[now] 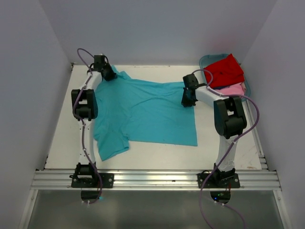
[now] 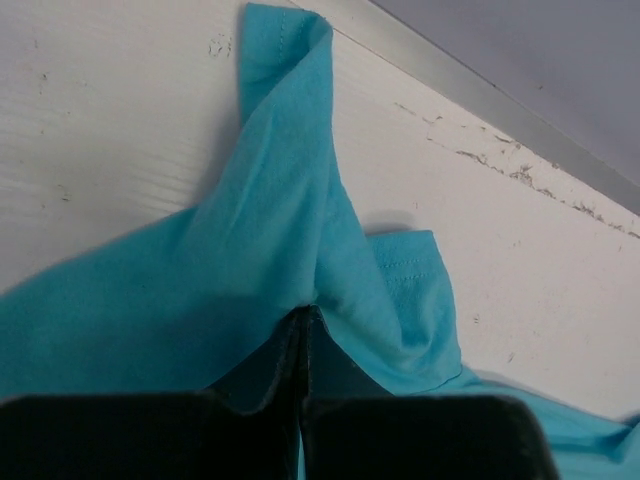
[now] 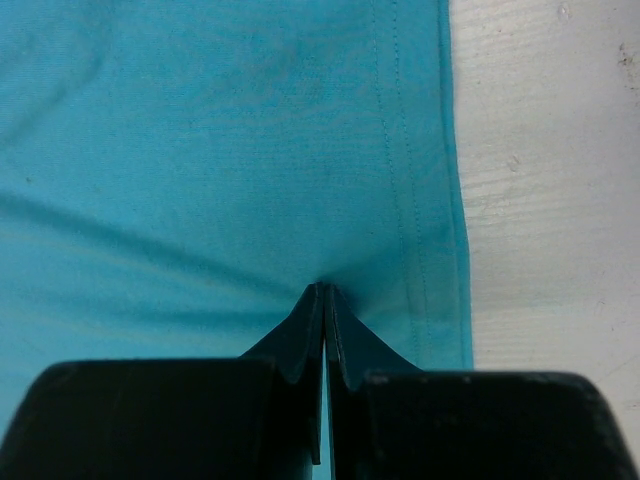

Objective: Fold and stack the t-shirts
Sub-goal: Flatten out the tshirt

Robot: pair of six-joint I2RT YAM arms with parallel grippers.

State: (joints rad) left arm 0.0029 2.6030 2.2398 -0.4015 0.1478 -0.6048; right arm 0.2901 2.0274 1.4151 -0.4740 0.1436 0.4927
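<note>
The turquoise t-shirt (image 1: 143,112) lies spread on the white table, stretched between both grippers. My left gripper (image 1: 107,74) is shut on its far left corner by a sleeve; the left wrist view shows the cloth (image 2: 270,250) pinched at the fingertips (image 2: 305,315). My right gripper (image 1: 188,98) is shut on the shirt's right edge near the hem; the right wrist view shows the cloth (image 3: 220,150) gathered at the closed tips (image 3: 325,290). The red t-shirt (image 1: 228,70) and the pale pink t-shirt (image 1: 232,89) lie bunched at the far right.
A teal plastic tub (image 1: 208,60) holds the red and pink shirts at the back right corner. Grey walls close in the table on three sides. An aluminium rail (image 1: 152,179) runs along the near edge with both arm bases.
</note>
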